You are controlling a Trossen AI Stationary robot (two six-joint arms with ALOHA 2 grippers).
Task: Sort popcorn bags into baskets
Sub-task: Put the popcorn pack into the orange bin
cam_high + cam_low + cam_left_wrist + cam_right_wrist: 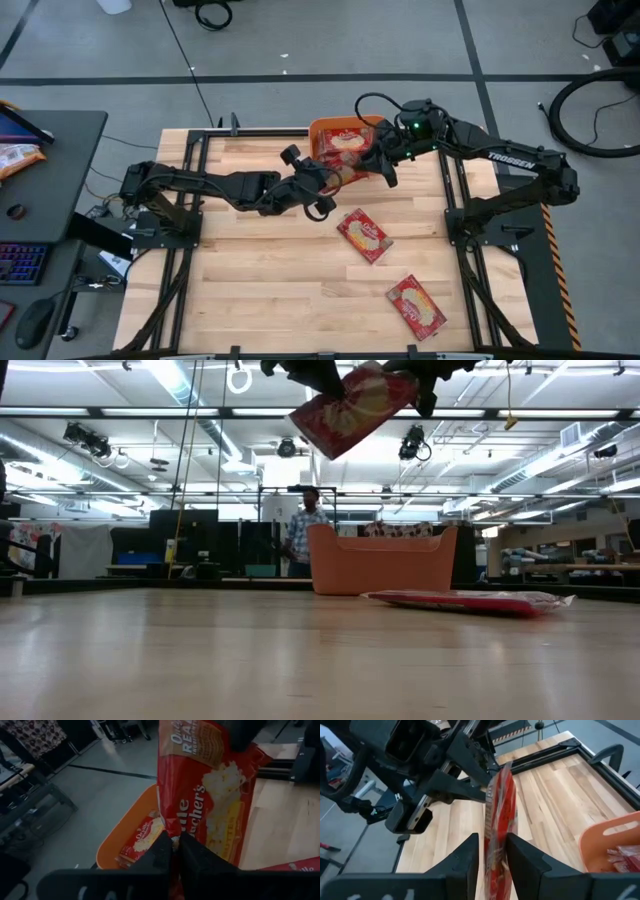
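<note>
Popcorn bag, a flat red packet (352, 408), hangs above the orange plastic bin (385, 560), one edge between the right gripper's still-closing fingers, the opposite edge pinched by the left gripper (175, 851), contact only the wrist views reveal.

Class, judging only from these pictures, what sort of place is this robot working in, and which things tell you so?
Probably a large robotics lab or workshop: strip-lit open ceiling, taped concrete floor with loose cables, and a side desk beside the wooden table.
</note>
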